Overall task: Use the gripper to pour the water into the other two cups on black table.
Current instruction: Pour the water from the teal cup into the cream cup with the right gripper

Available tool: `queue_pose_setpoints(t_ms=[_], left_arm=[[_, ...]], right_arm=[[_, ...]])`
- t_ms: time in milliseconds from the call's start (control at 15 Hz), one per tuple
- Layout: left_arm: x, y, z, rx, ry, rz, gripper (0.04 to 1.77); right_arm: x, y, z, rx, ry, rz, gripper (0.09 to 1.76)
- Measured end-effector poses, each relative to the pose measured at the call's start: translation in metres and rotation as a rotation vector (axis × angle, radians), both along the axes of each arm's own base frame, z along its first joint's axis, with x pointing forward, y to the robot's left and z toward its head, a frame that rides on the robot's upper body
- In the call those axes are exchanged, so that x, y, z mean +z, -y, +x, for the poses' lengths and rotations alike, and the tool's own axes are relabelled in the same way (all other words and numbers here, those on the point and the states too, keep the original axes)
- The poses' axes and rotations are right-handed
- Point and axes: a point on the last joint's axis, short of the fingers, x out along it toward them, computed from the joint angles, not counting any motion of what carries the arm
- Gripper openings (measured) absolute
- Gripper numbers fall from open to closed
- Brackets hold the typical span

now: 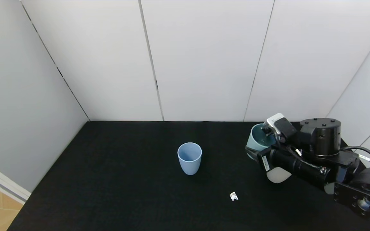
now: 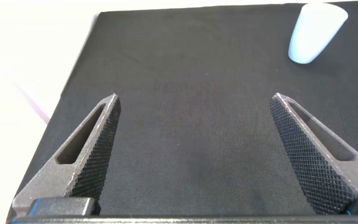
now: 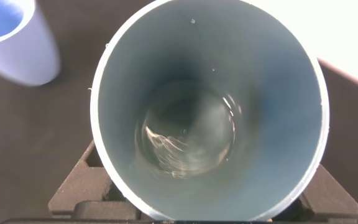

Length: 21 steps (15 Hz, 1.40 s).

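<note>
My right gripper is shut on the mint-teal tumbler at the far right of the black table. In the right wrist view the gripper has a finger on each side of the tumbler, and water glints at its bottom. The light blue cup stands upright mid-table, left of the gripper, and shows in the right wrist view. The cream-beige cup is partly hidden under the right arm. My left gripper is open and empty above bare table, outside the head view.
A small white scrap lies on the table in front of the cups. White wall panels close the back and both sides. The table's left edge drops to a wooden floor. The light blue cup shows far off in the left wrist view.
</note>
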Motion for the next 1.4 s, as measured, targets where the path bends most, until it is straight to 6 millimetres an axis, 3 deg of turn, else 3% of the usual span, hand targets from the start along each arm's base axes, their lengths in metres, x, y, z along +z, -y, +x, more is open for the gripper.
queue_pose_setpoints(t_ms=[600, 1133, 1400], left_arm=[[0.0, 0.0, 0.0, 0.0, 0.0, 0.0, 1.72], [0.0, 0.0, 0.0, 0.0, 0.0, 0.0, 1.72], [0.0, 0.0, 0.0, 0.0, 0.0, 0.001, 1.72]], right_arm=[[0.049, 0.07, -0.007, -0.161, 0.076, -0.088, 1.21], [0.052, 0.127, -0.03, -0.233, 0.046, -0.21, 1.21], [0.045, 0.145, -0.035, -0.253, 0.036, -0.331, 1.21]])
